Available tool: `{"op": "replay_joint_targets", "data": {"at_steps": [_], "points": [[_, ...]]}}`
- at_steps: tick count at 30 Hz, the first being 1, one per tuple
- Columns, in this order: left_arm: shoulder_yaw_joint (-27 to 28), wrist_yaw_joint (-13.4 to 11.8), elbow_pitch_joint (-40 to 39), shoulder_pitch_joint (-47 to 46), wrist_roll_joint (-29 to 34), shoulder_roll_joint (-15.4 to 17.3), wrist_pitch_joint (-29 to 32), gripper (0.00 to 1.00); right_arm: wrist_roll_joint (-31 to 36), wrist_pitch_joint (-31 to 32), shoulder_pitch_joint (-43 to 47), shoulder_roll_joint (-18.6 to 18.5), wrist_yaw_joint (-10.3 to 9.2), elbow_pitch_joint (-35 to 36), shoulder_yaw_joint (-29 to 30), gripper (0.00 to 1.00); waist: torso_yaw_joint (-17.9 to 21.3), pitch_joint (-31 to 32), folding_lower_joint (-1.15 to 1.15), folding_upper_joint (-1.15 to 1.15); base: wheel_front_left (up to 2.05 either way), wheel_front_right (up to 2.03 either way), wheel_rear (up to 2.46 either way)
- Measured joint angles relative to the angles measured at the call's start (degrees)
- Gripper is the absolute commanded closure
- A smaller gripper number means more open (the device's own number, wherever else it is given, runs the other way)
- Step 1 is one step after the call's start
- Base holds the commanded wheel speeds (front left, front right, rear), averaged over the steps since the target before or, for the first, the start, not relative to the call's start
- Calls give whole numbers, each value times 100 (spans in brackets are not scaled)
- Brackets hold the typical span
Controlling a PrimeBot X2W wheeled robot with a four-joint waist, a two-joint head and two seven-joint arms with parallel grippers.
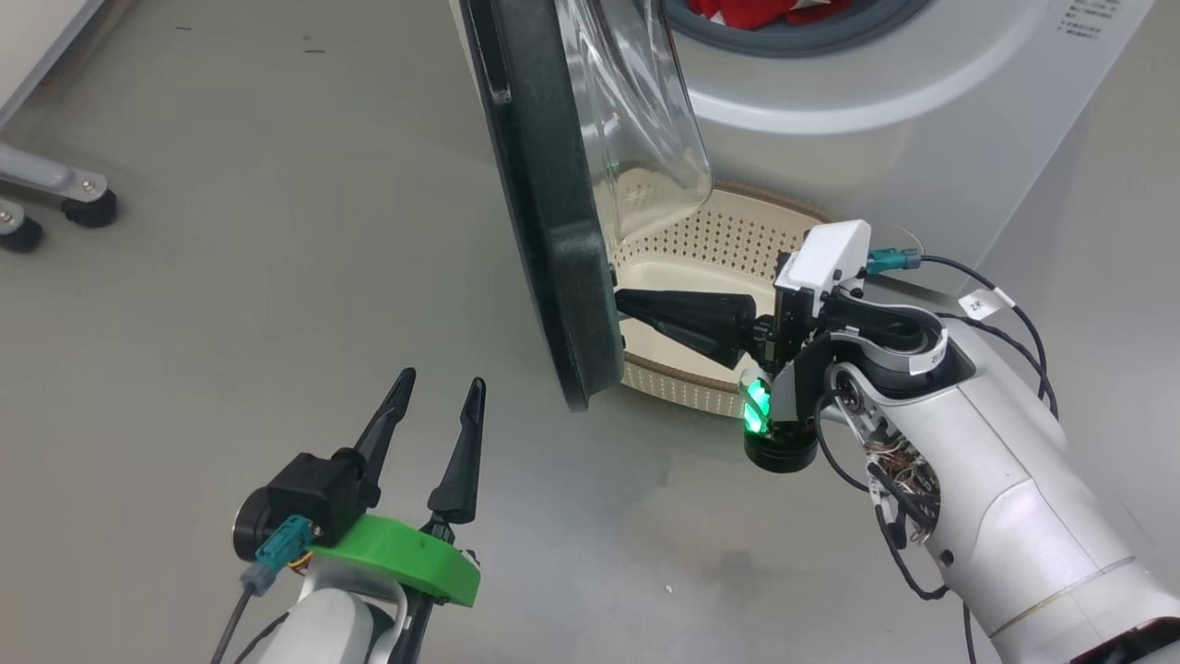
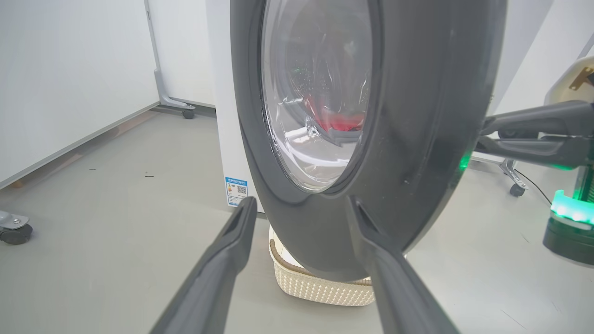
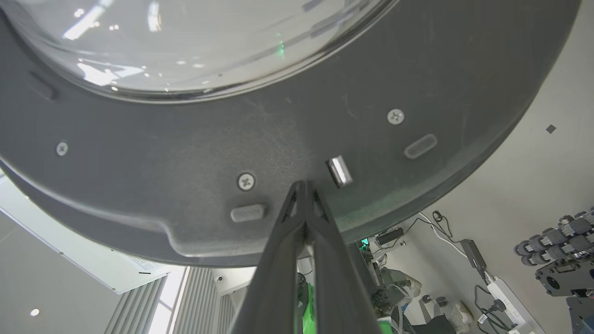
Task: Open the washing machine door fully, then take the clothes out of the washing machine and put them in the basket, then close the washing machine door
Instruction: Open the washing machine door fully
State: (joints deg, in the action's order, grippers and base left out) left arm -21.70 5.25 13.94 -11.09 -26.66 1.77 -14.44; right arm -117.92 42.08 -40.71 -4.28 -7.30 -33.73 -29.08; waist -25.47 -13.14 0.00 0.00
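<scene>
Grey floor [image 1: 277, 277], right tool [image 1: 619, 300] closed, touching door [image 1: 544, 231]

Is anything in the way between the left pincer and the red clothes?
Yes, the door. It stands half open between the left pincer and the clothes; the shut right pincer is against its inner side.

Black casters [image 1: 89, 208] rest on the grey floor [image 1: 277, 231] near a white wall [image 2: 69, 69].
</scene>
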Motion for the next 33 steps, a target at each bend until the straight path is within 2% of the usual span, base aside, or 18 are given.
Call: {"op": "replay_joint_targets", "data": {"at_steps": [11,13,16,17,23,27,28,29,30,31,33], "points": [[172,-73,11,1,-38,0,0,0,-170,-546,5,31,21,149,-299,100,54,75,0,0,0,0,0],[232,-74,24,1,-34,0,0,0,-40,-773,7,49,182,102,-258,100,95,128,0,0,0,0,0],[337,-74,43,2,30,0,0,0,452,-1202,7,37,499,16,-165,100,170,221,0,0,0,0,0],[426,-74,57,7,91,-1,0,0,856,-1404,7,-86,712,11,-276,100,234,289,0,0,0,0,0],[693,-74,78,113,154,43,0,0,1905,-2102,80,-588,1247,16,-594,100,483,518,0,0,0,0,0],[873,-74,78,213,154,94,0,0,2955,-2702,158,-932,1330,83,-1039,100,688,667,0,0,0,0,0],[873,-74,78,213,154,94,0,0,2955,-2702,158,-932,1330,83,-1039,100,688,667,0,0,0,0,0],[923,-74,71,241,154,97,0,0,3243,-2902,158,-1027,1330,102,-1127,100,743,704,0,0,0,0,0],[1033,-74,62,316,153,103,0,0,3841,-3317,157,-1199,1330,154,-1338,100,858,767,0,0,0,0,0],[1033,-74,62,316,153,103,0,0,3841,-3317,157,-1199,1330,154,-1338,100,858,767,0,0,0,0,0],[1087,-74,56,381,153,125,0,0,4322,-3687,157,-1305,1330,213,-1484,100,974,820,0,0,0,0,0]]}}
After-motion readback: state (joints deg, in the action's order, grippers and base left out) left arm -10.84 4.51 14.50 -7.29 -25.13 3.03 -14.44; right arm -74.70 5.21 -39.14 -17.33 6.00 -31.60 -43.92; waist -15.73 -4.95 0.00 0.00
